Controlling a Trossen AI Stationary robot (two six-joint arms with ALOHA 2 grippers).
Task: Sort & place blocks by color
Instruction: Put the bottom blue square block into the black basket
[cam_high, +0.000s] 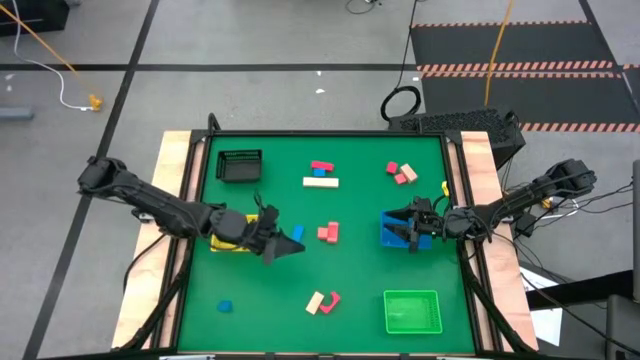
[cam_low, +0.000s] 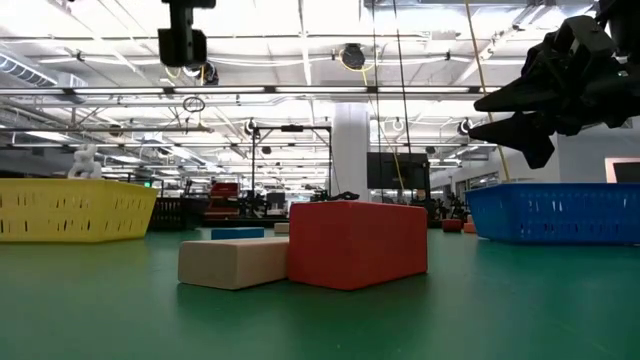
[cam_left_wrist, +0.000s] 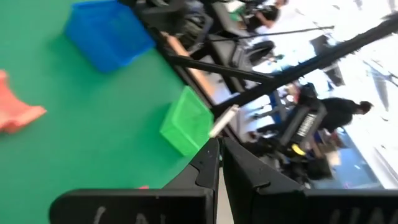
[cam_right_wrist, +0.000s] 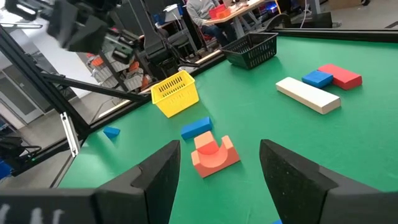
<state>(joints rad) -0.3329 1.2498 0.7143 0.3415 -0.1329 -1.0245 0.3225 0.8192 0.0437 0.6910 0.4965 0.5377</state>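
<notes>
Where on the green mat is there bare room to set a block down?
Bare green lies between the black tray and the small blue block, and between the middle pink blocks and the blue tray. Under the right claw is the blue tray.

No legible text, labels, brands or numbers on the table. Blocks, trays and green table surface carry no markings. Faint pale scrawls on left wrist housing (cam_left_wrist: 124, 214) and right wrist housing (cam_right_wrist: 43, 211): unreadable.
</notes>
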